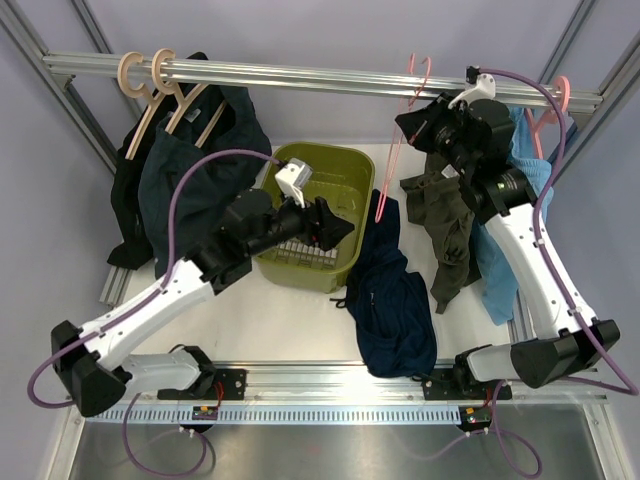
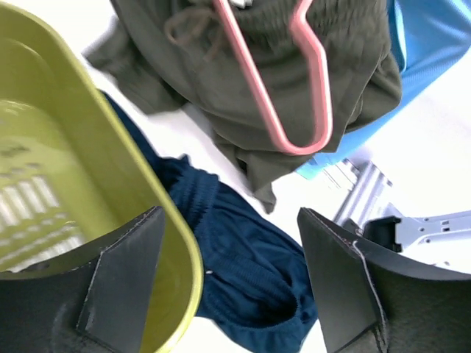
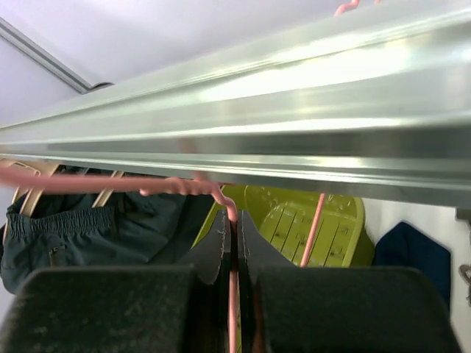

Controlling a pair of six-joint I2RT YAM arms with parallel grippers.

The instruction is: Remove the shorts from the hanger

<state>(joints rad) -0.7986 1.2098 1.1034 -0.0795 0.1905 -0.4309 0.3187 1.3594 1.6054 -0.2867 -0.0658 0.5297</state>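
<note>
The dark navy shorts (image 1: 390, 300) lie crumpled on the white table, right of the green basket, free of the hanger; they also show in the left wrist view (image 2: 250, 265). The thin pink hanger (image 1: 398, 150) hangs empty below the rail, its lower end just above the shorts. My right gripper (image 1: 418, 120) is up by the rail, shut on the hanger's wire near the hook (image 3: 233, 220). My left gripper (image 1: 338, 228) is open and empty over the basket's right rim, with the shorts showing between its fingers (image 2: 229, 220).
The green basket (image 1: 345, 170) stands mid-table. An olive-green garment (image 1: 445, 215) and a light blue one (image 1: 495, 265) hang at the right. Dark garments on wooden hangers (image 1: 190, 170) hang at the left. The metal rail (image 1: 320, 72) runs across the back.
</note>
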